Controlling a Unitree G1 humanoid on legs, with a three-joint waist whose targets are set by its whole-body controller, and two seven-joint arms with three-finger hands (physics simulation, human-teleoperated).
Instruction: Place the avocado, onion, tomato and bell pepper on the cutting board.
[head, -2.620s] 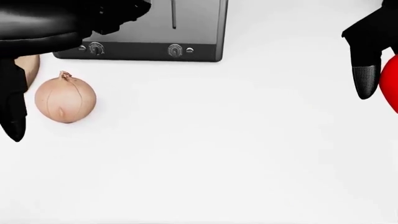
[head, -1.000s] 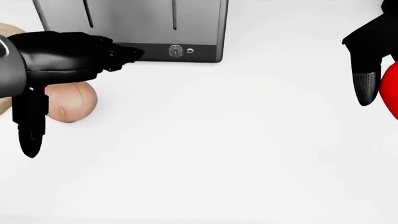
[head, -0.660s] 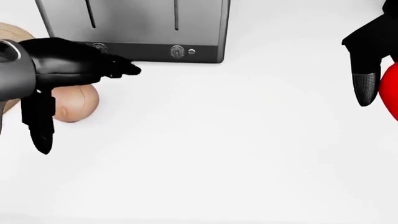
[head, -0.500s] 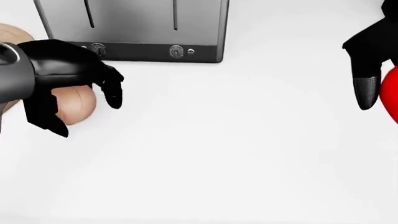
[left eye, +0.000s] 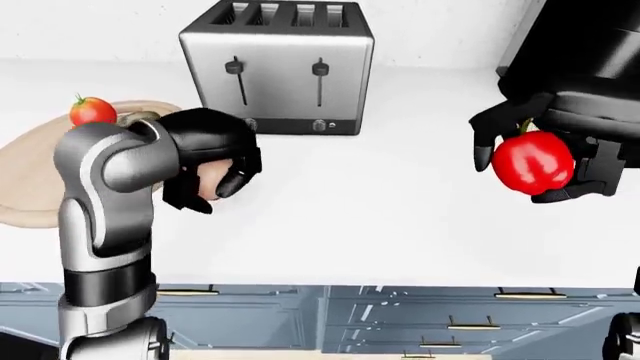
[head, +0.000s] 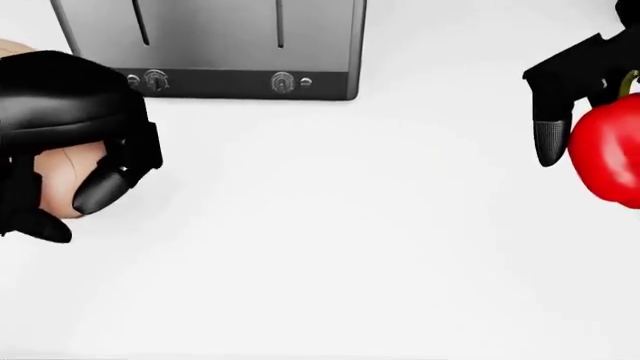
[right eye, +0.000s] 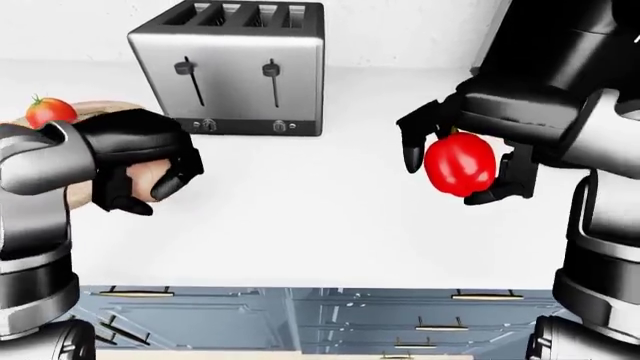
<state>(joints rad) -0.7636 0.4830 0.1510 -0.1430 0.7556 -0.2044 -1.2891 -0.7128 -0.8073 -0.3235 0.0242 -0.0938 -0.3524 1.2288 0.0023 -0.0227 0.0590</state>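
Note:
A tan onion (head: 58, 178) lies on the white counter at the left, and my left hand (head: 70, 208) has its fingers curled shut round it. The red bell pepper (left eye: 530, 161) hangs above the counter at the right, held in my shut right hand (right eye: 455, 178). A small red tomato (left eye: 92, 111) rests on the round wooden cutting board (left eye: 28, 176) at the far left, behind my left forearm. I cannot make out the avocado.
A steel four-slot toaster (left eye: 280, 64) stands on the counter at the top middle, just right of the board. White counter (left eye: 370, 202) stretches between my two hands. Grey-blue drawer fronts (left eye: 400, 315) run below its near edge.
My left hand came down from beside the toaster onto the onion and closed its fingers round it. My right hand shifted left, bringing more of the pepper into the head view.

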